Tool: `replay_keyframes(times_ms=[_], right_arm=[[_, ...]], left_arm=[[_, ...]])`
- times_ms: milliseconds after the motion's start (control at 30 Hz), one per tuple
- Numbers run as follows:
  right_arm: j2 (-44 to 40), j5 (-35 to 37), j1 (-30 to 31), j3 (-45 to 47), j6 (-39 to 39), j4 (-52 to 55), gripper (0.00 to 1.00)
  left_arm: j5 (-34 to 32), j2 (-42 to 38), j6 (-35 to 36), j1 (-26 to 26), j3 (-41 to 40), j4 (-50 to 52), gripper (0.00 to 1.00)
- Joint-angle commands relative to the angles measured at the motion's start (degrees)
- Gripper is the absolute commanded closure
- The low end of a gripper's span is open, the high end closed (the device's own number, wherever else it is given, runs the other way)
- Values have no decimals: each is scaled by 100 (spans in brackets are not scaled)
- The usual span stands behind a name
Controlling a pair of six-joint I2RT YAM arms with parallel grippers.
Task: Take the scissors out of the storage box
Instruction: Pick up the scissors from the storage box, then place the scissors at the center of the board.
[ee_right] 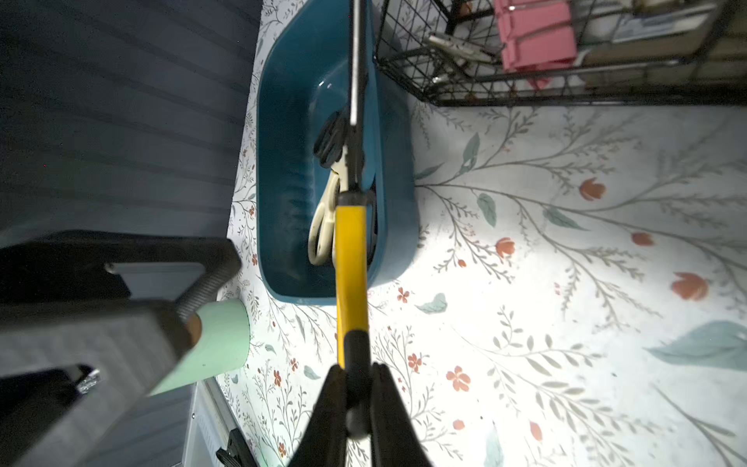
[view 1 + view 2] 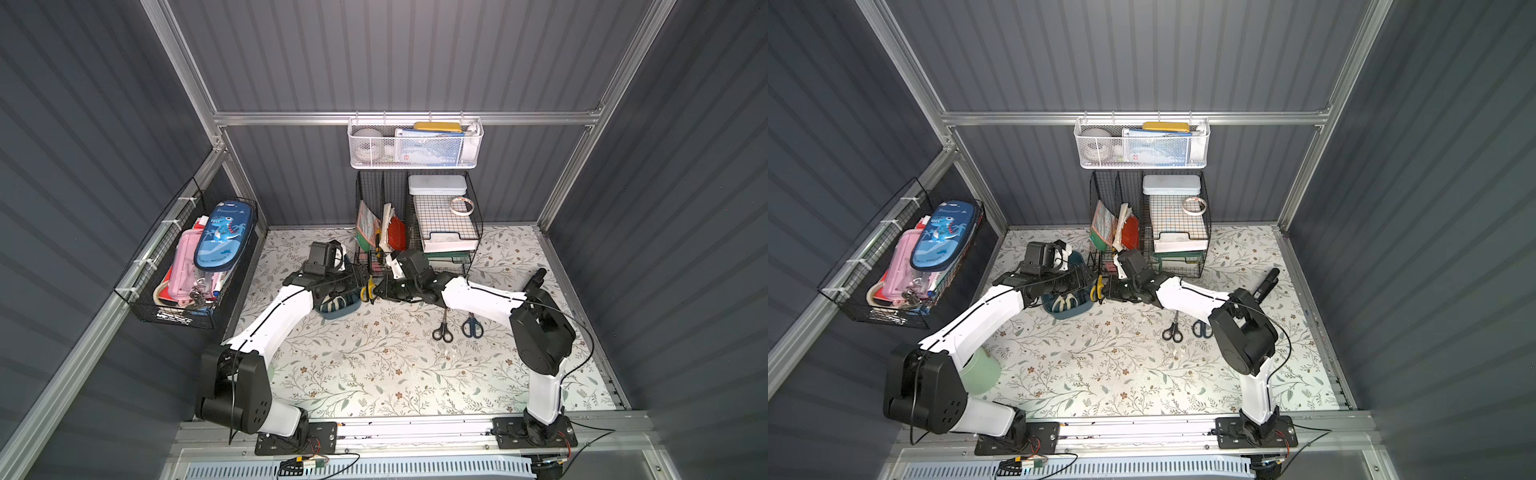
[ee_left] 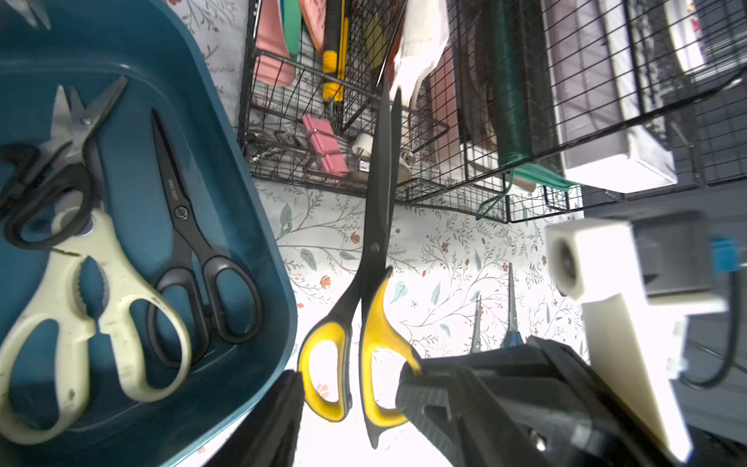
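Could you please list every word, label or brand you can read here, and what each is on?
"Dinosaur": on the blue zipped pencil case with a cartoon dinosaur, in both top views.
White print on the blade of the slim black-handled scissors in the teal plastic storage box: too small to read.
Nothing else is legible.

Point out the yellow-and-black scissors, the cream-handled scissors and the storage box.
yellow-and-black scissors [image 3: 375,247], left wrist view, on the pivot screw.
cream-handled scissors [image 3: 107,242], left wrist view, on the cream handle beside the pivot.
storage box [image 3: 238,190], left wrist view, on its bare inner wall.
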State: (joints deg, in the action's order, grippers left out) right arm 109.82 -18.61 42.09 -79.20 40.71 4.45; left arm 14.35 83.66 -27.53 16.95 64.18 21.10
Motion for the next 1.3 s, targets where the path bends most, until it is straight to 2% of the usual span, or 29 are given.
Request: replay_keyframes(times_ms=[0,167,533,767,900,1067,1267], right_arm=[[-464,53,-24,262,-188,95,91],[-964,196,-32,780,-334,266,91],[-1821,105,-51,1722,-891,1086,91],[-1827,-30,-79,1880,-890,1083,91],[-1778,83,-220,2031,-735,1077,91],[-1607,-253,-536,2455,-450,555,91],[-1401,-297,-660,2659,-441,553,91]], left_arm=[[58,-190,212,1,295,310,37],[107,-174,189,-7,535,360,37],[-507,-3,411,-289,648,750,36],[-896,263,705,-282,411,690,39],[-802,230,707,-288,156,704,39],[-907,209,695,-289,122,717,38],[-925,230,700,-288,129,694,38]])
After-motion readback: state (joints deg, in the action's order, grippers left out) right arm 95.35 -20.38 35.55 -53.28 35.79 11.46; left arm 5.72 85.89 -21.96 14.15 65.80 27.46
